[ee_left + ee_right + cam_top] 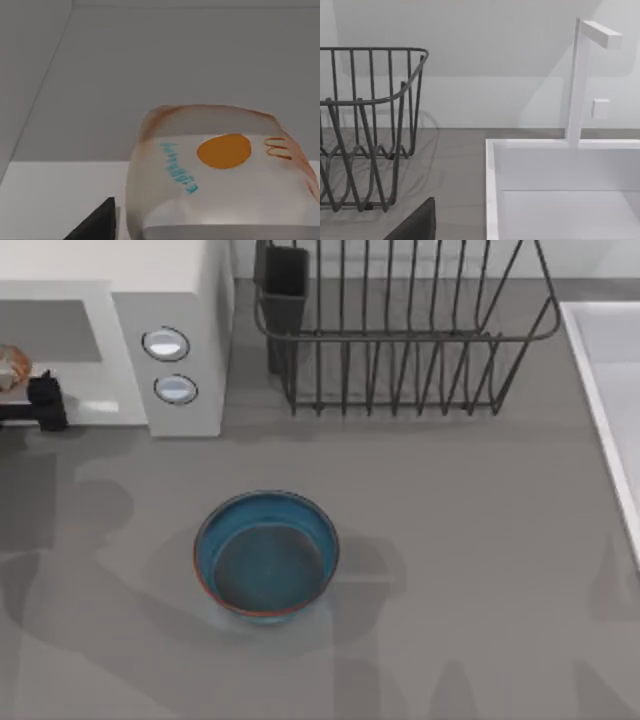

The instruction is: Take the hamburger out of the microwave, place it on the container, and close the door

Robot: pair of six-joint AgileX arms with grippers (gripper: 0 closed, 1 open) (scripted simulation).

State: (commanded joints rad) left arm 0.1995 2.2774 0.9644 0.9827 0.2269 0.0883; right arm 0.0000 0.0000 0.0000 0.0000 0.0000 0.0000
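The white microwave [185, 300] stands at the table's back left, and its cavity is open toward the front. The door is out of view. The hamburger [12, 367], a cream lump with an orange spot [215, 185], rests on the white cavity floor at the far left edge. My left gripper [45, 400] reaches into the cavity just right of the hamburger. It is open, with one dark finger [95, 225] beside the hamburger and not touching it. The blue bowl container [205, 540] sits mid-table with nothing in it. A finger [415, 225] of my open right gripper hangs near the sink.
A dark wire dish rack [400, 340] stands at the back centre, right of the microwave. A white sink [610, 390] with a white faucet [580, 80] runs along the right edge. Bare grey tabletop surrounds the bowl.
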